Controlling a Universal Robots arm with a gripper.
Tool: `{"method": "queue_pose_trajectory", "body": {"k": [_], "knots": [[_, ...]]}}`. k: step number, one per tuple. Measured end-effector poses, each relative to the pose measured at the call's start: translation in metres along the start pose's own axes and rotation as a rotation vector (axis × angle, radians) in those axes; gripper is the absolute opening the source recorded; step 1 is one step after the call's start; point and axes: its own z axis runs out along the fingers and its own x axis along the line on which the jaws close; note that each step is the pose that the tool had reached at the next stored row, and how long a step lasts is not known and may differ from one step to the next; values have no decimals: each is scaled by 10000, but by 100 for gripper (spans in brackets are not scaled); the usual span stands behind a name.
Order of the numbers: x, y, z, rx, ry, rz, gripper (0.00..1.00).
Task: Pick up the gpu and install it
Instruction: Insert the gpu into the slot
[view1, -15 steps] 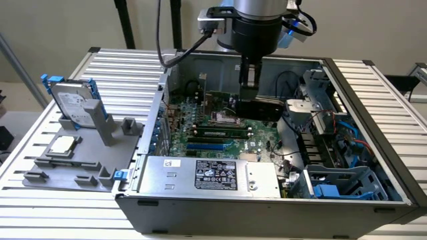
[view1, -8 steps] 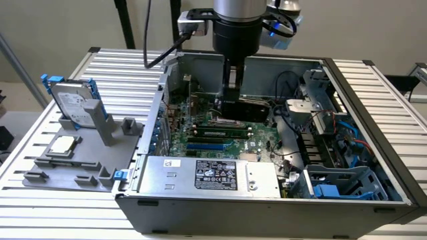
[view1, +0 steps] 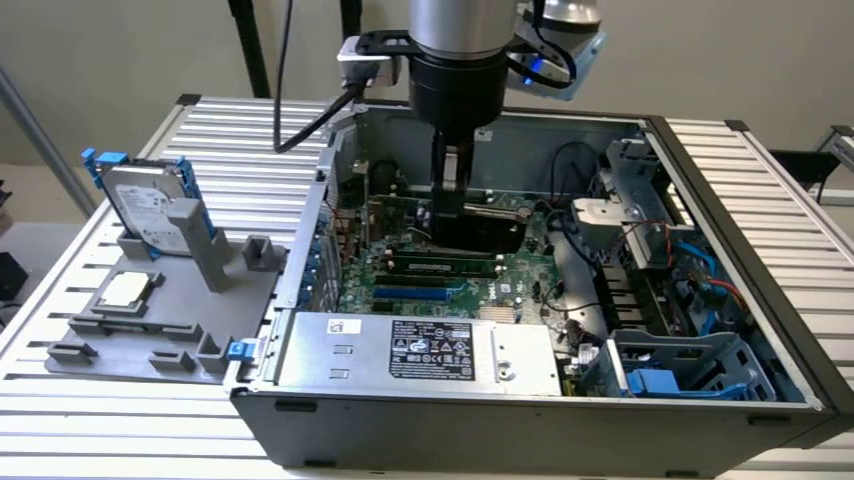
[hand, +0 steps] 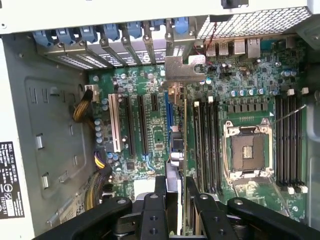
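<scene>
In the exterior view, locate the gripper (view1: 454, 208) hanging from twelve o'clock into the open computer case (view1: 400, 430), fingertips close over the motherboard (view1: 354, 280). Note the power supply (view1: 414, 350) at six o'clock of the gripper, along the near case wall, and the blue-grey drive cage (view1: 694, 365) at four o'clock. Outside the case, at nine o'clock, find the grey fixture (view1: 160, 335) on the slatted table (view1: 80, 420); observe the hard drive (view1: 144, 205) with blue rails standing upright at the fixture's twelve o'clock and the CPU chip (view1: 123, 292) lying flat at six o'clock of the drive, both well apart from the gripper. In the wrist view, observe the gripper (hand: 176, 190) clamped on the gpu (hand: 182, 70), one of its fingers (hand: 160, 195) against each face of the card, jaws nearly together with the card filling the gap. Read the gpu as standing on edge over the motherboard (hand: 150, 130), in line with the blue slot (hand: 169, 125), between the black expansion slots (hand: 129, 125) and the memory slots (hand: 205, 140). Note its grey bracket end meeting the row of rear slot covers (hand: 120, 47) beside the blue latches (hand: 100, 32). Find the CPU socket (hand: 247, 150) beyond the memory slots, apart from the card. Cannot tell whether the card edge sits fully home in the slot.
</scene>
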Motion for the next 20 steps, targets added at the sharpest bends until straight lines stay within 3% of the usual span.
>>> {"method": "queue_pose_trajectory", "body": {"k": [8,20], "knots": [[102,160,96,-13,-142,-181,27],[127,261,311,-15,-171,-215,27]]}}
